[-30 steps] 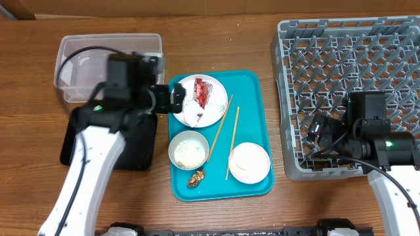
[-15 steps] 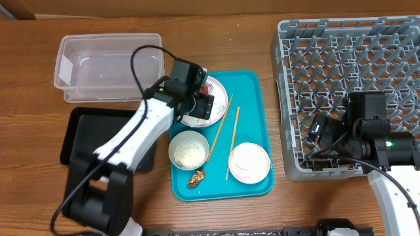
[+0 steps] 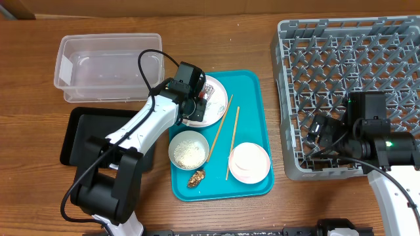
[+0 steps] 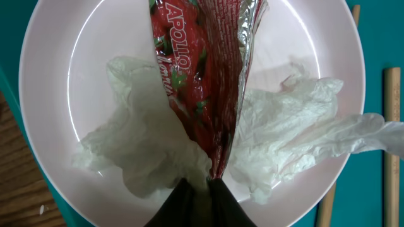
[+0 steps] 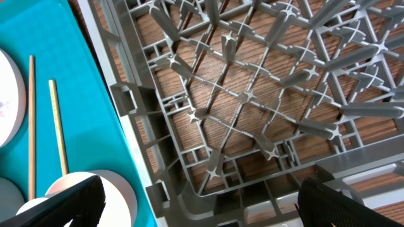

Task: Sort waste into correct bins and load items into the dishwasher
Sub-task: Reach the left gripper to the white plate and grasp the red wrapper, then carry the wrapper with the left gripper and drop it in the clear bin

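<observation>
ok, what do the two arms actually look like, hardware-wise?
Both have white tubular links and black joint housings. Left arm has a black cable looping off its wrist. Right arm shows a small green light. Tool fingers are black.

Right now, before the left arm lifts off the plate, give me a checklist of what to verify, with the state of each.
1. Left gripper shut on red wrapper: ok, fingers pinch its lower end.
2. Tissue free of the pinch: cannot tell, it lies right against the fingers.
3. Plate flat on teal tray: ok.
4. Clear tub has room: ok, looks empty.
5. Right gripper out of the way: ok, open over the dish rack.
</observation>
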You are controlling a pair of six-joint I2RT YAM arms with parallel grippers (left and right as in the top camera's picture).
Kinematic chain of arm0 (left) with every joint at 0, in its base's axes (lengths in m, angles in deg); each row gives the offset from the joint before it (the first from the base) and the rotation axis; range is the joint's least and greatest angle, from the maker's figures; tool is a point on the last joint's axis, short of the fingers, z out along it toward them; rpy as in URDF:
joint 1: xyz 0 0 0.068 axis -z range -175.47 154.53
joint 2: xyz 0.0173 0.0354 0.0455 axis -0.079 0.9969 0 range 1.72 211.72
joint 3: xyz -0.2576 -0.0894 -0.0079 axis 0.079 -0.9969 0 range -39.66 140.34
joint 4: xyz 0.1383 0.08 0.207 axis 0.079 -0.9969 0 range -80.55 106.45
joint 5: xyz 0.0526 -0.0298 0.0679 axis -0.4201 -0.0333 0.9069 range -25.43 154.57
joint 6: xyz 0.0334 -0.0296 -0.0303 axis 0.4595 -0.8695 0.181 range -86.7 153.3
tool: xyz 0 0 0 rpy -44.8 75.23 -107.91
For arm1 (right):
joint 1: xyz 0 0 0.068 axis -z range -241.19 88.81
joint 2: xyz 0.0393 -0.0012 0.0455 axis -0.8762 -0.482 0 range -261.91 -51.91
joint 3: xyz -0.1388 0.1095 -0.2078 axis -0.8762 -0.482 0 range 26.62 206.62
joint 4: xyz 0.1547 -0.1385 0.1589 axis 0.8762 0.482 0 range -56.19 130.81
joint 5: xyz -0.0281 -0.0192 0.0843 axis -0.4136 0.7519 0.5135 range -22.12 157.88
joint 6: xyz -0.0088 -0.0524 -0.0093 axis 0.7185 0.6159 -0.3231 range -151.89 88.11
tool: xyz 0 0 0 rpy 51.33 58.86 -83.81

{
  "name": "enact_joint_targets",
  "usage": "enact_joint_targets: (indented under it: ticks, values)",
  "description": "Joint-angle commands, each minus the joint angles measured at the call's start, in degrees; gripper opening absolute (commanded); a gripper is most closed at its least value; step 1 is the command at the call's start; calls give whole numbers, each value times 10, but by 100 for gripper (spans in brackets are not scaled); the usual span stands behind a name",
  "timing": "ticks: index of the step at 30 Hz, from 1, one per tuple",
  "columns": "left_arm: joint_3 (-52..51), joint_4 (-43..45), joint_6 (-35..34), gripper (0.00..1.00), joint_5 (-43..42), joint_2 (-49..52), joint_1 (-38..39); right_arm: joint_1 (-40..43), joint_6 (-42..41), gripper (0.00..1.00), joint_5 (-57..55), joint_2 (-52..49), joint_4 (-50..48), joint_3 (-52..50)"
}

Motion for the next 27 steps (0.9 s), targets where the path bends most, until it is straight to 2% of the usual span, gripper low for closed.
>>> enact_joint_targets:
  ticks: [1, 5, 11, 17, 23, 27]
  values:
    - [21, -9, -2, 9, 8, 4, 0, 1, 3, 100, -6, 6, -2, 16]
    - [50, -51, -2, 4, 32, -4, 0, 1, 3, 100, -6, 6, -2, 16]
    - [118, -120, -2, 4, 38, -13, -1, 1, 3, 100, -6, 6, -1, 16]
    - [212, -179, -4, 4, 113, -15, -7, 1, 3, 100, -6, 6, -1, 16]
    - [298, -209, -4, 4, 157, -15, -57, 1, 3, 100, -6, 6, -1, 16]
    - [301, -198, -4, 4, 153, -14, -113, 1, 3, 100, -6, 6, -1, 16]
